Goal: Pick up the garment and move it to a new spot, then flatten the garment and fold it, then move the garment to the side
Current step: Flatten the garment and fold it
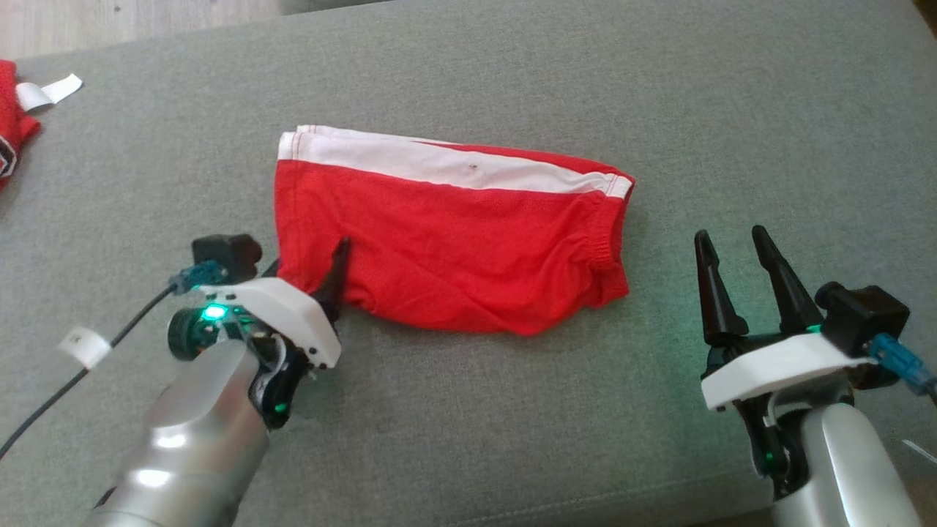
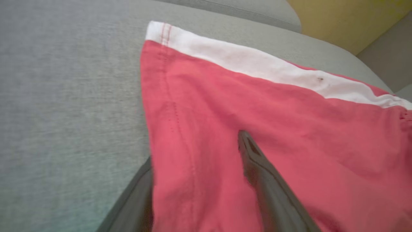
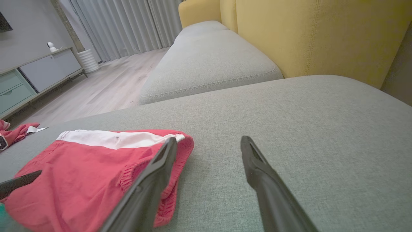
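Closest in, the left claw (image 1: pixel 311 271) straddles the near hem corner of the garment (image 1: pixel 454 234). One dark finger lies on top of the red cloth and the other sits at or under its edge. The jaws are spread wide and not yet pinched, so it holds nothing; it looks placed to bite that corner. The right claw (image 1: pixel 732 256), equally wide and empty, hangs just off the garment's elastic waistband end, apart from it, probably ready for that side. The garment lies fairly flat on the grey sofa cushion (image 1: pixel 512 410), white stripe along its far edge. Another red cloth (image 1: pixel 11 132) with a white tag (image 1: pixel 51 91) lies well beyond the garment's hem end, and I judge it no obstacle.
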